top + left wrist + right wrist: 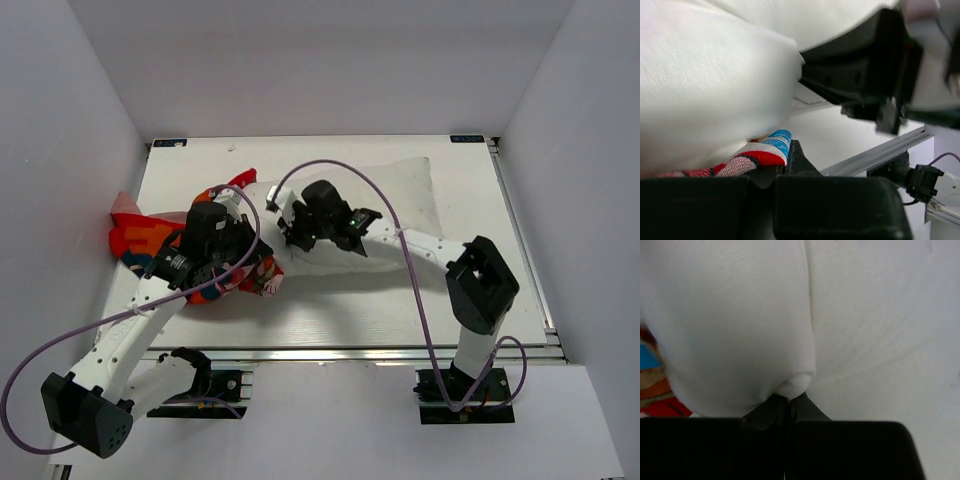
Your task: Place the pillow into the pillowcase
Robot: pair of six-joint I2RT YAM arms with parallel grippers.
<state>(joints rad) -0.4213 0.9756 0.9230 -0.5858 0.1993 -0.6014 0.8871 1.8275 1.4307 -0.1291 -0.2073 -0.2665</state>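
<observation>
The pillowcase (148, 240) lies bunched behind and under the left gripper (782, 165), spreading away toward that arm's outer side. The gripper is clenched on it: in the left wrist view a red, white and blue edge of the fabric is pinched between the closed black fingers (799, 159). Directly ahead of and above those fingers bulges the pillow (705, 90), pressing down against the pinched cloth. From there the pillow stretches across the table (330, 310), beyond and to the outer side of the right gripper (787, 407). That gripper is clamped on the pillow's near-left end, a small fold of white fabric nipped between its tips. The pillow fills the right wrist view, with a strip of pillowcase just left of the fingers.
</observation>
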